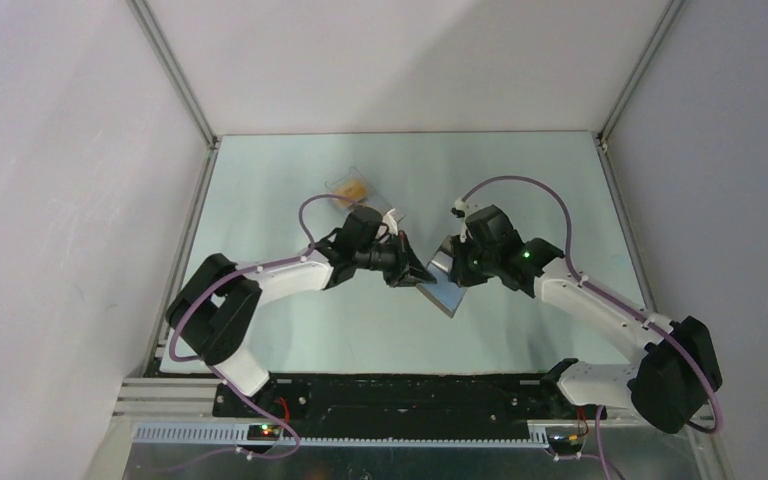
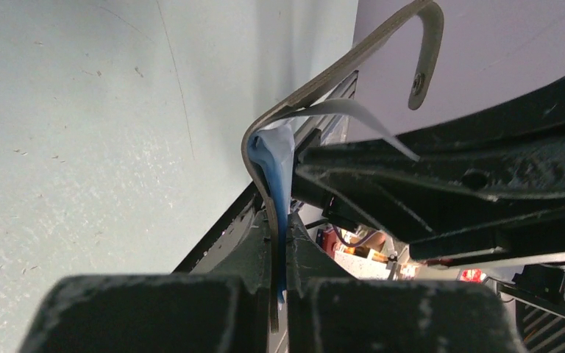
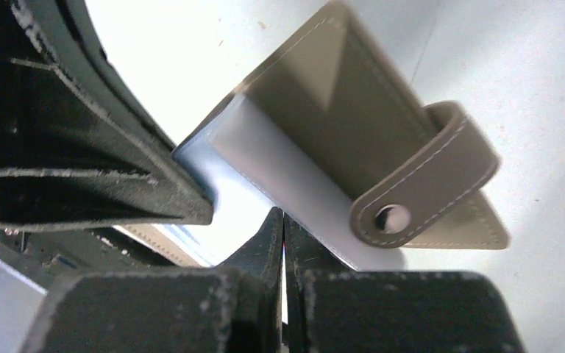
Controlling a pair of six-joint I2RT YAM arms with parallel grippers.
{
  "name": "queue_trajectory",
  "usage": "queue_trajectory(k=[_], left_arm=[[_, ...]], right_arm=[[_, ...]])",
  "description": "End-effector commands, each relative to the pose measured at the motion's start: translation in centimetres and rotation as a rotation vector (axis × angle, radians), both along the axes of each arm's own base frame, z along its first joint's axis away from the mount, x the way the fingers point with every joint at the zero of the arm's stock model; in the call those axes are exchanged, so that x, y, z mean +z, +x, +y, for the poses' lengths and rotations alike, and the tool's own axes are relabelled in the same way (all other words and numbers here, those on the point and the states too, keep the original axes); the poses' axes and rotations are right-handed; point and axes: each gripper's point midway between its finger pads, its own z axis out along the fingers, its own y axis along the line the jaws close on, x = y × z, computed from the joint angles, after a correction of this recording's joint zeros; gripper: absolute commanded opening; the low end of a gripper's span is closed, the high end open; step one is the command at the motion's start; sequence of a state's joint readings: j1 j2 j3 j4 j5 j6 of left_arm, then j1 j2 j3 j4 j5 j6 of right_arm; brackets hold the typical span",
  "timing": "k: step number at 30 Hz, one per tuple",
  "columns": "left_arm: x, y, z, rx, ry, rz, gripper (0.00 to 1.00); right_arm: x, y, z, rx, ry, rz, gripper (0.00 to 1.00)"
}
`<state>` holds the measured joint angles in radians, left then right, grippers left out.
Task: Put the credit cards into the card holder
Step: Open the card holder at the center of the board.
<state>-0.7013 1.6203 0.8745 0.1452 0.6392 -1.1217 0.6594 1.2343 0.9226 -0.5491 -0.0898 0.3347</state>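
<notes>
The grey-taupe card holder [image 1: 447, 293] is held over the middle of the table, between the two arms. My left gripper [image 1: 415, 272] is shut on one of its flaps; in the left wrist view the taupe skin and blue lining [image 2: 279, 169] run down between the jaws [image 2: 281, 235]. My right gripper [image 1: 452, 262] is shut, its tips [image 3: 283, 217] at the lower edge of the holder's pale inner face [image 3: 287, 169]. The snap strap [image 3: 427, 184] hangs loose. Orange credit cards [image 1: 353, 188] lie in a clear box at the back.
The clear plastic box [image 1: 345, 182] sits behind the left arm on the pale green table [image 1: 520, 180]. White walls with metal rails close in the sides and the back. The left gripper's black finger [image 3: 81, 147] fills the left of the right wrist view.
</notes>
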Motion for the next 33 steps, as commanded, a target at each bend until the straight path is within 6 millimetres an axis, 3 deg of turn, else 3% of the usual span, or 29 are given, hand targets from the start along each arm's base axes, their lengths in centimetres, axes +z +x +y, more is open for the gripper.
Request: queue_trajectory(k=[1, 4, 9, 13, 20, 23, 28, 33], left_arm=[[2.9, -0.7, -0.9, -0.078, -0.061, -0.056, 0.0], [3.1, -0.9, -1.3, -0.095, -0.064, -0.068, 0.0], [5.3, -1.0, -1.9, -0.125, -0.1, -0.143, 0.0], [7.3, -1.6, -2.4, -0.176, -0.141, -0.196, 0.0], [8.8, -2.5, -2.9, -0.218, -0.172, -0.24, 0.0], [9.5, -3.4, -3.2, -0.258, -0.193, -0.249, 0.0], [10.7, -3.7, -3.2, -0.271, -0.211, -0.303, 0.0], [11.8, -3.0, -3.0, -0.228, -0.209, -0.376, 0.0]], right_arm=[[1.8, 2.9, -0.5, -0.058, -0.02, -0.109, 0.0], [0.7, 3.7, -1.2, -0.06, -0.061, -0.095, 0.0], [-0.6, 4.4, -1.7, -0.052, -0.05, -0.042, 0.0], [0.0, 5.1, -1.7, -0.064, 0.027, -0.03, 0.0], [2.5, 4.0, 0.7, 0.031, 0.235, 0.017, 0.0], [3.2, 4.4, 0.3, -0.005, 0.297, 0.03, 0.0], [2.9, 4.4, -0.1, -0.006, 0.338, 0.069, 0.0], [2.5, 2.1, 1.0, 0.064, 0.409, 0.199, 0.0]])
